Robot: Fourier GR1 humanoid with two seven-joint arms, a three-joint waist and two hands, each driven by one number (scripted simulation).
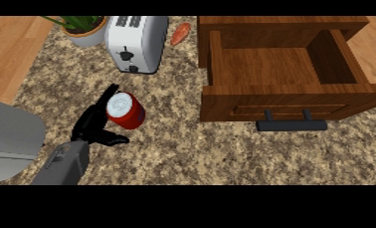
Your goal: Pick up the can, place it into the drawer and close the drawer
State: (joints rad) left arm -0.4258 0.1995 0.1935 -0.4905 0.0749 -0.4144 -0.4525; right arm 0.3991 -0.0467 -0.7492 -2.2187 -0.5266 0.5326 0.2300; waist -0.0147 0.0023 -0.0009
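Step in hand looks like the grab itself. The black left hand (94,124) is at the white-topped red cylindrical can (125,110), over on the left side of the speckled stone counter (191,157), just near of the silver toaster (136,43). Fingers run up the can's left side and the thumb sticks out under its near end, but the can stands upright between them, not yet gripped. It's still on the counter. Right hand isn't showing anywhere.

The open brown wooden drawer (279,106) is well apart from the can, off to the right. It's pulled out toward the near side, with its black bar handle (291,125) out front.

My read on the next move: close the grip, lift, carry the can right, get it over the drawer's front wall, set it down inside and let go. After that, a push on the front shuts it. I'd watch for tilt, since a leaning can could slip or catch the wall on the way in.
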